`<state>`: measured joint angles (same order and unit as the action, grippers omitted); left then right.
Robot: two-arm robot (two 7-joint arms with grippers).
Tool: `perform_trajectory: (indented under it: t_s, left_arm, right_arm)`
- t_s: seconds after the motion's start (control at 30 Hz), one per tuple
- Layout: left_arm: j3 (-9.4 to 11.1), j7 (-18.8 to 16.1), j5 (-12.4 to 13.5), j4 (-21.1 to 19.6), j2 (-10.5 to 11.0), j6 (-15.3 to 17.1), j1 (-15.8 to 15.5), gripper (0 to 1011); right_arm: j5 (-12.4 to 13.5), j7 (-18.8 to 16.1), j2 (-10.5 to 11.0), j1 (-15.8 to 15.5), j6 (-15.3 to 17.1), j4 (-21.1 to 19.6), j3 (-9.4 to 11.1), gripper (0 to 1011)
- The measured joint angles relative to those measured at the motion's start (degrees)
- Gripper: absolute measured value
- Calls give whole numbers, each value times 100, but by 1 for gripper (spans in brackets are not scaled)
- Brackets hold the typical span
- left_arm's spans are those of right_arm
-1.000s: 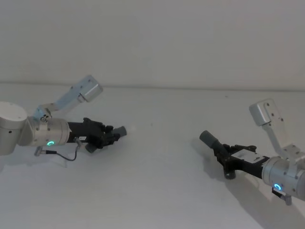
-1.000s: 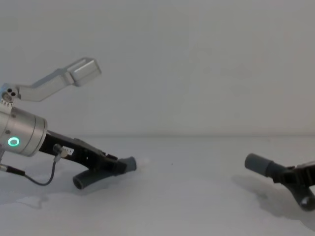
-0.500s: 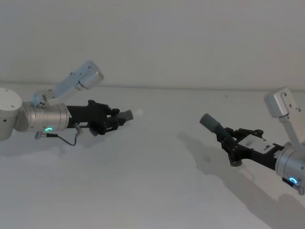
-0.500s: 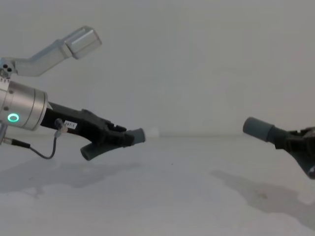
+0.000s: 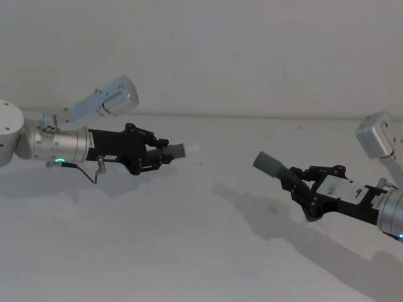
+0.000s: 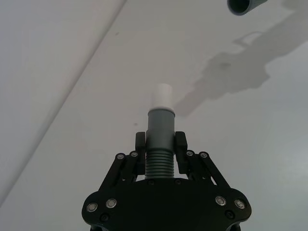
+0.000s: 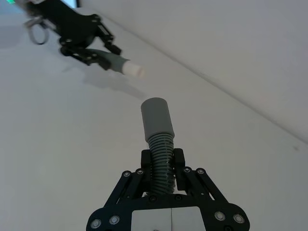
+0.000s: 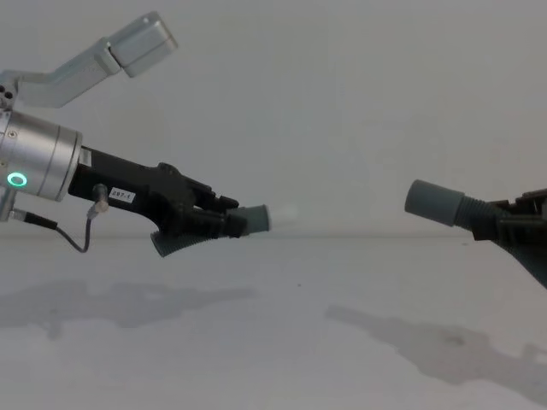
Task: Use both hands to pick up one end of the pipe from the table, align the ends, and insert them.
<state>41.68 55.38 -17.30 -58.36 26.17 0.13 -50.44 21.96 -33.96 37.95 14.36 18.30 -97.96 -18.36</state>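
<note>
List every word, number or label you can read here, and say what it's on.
On the left gripper, shut on the white-tipped pipe, a small label: dark characters, too blurred to read.
On the right gripper, shut on the plain pipe, a white label: dark marks, too blurred to read.
No other text.

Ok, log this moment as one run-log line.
phase: align | left gripper: shut on white-tip pipe, in air | right gripper: shut on wide-cuff pipe, in air | mating: roughly facing, apart, not inserted
</note>
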Motion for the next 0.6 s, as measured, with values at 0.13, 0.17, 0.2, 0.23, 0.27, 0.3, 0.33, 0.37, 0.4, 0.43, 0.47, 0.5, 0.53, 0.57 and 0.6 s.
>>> perform_trajectory:
  t_s: [0.13, 0.17, 0.2, 0.23, 0.27, 0.3, 0.33, 0.37, 0.4, 0.43, 0.47, 0.5, 0.53, 0.57, 0.6]
  left_arm:
    - [64, 265, 2, 63, 11, -276, -91, 347]
    - [75, 318, 2, 77, 12, -330, -106, 347]
    - [83, 366, 1, 84, 14, -378, -115, 347]
    - [110, 479, -4, 104, 18, -497, -148, 347]
    - [134, 582, -12, 120, 23, -602, -179, 347]
    - [144, 628, -18, 126, 26, -648, -193, 347]
    - [156, 674, -25, 130, 29, -696, -206, 347]
    - [165, 741, -33, 134, 30, -764, -219, 347]
    - [174, 791, -42, 136, 32, -811, -231, 347]
    - [194, 886, -60, 139, 37, -902, -258, 347]
    - [202, 933, -70, 139, 39, -948, -269, 347]
    - [217, 1026, -87, 137, 47, -1034, -289, 347]
    - [224, 1079, -98, 130, 52, -1081, -298, 347]
    - [230, 1116, -107, 121, 58, -1115, -310, 347]
    - [238, 1154, -116, 105, 63, -1147, -319, 346]
  right_arm:
    - [8, -279, 139, 61, -132, -30, -87, 274]
    - [9, -333, 162, 72, -159, -35, -103, 274]
    - [10, -399, 188, 85, -191, -39, -121, 274]
    - [11, -504, 242, 113, -239, -48, -157, 274]
    - [11, -556, 263, 125, -260, -54, -183, 274]
    - [12, -662, 307, 153, -303, -60, -219, 274]
    - [11, -714, 328, 167, -322, -64, -238, 274]
    - [12, -780, 351, 184, -349, -68, -263, 274]
    - [11, -833, 376, 204, -370, -73, -291, 274]
    - [11, -884, 395, 220, -388, -79, -314, 275]
    - [7, -988, 432, 252, -425, -89, -357, 274]
    - [2, -1068, 465, 279, -449, -104, -397, 274]
    - [-1, -1104, 484, 295, -460, -112, -419, 274]
    - [-5, -1137, 498, 306, -469, -119, -436, 274]
    - [-9, -1169, 510, 317, -476, -127, -453, 275]
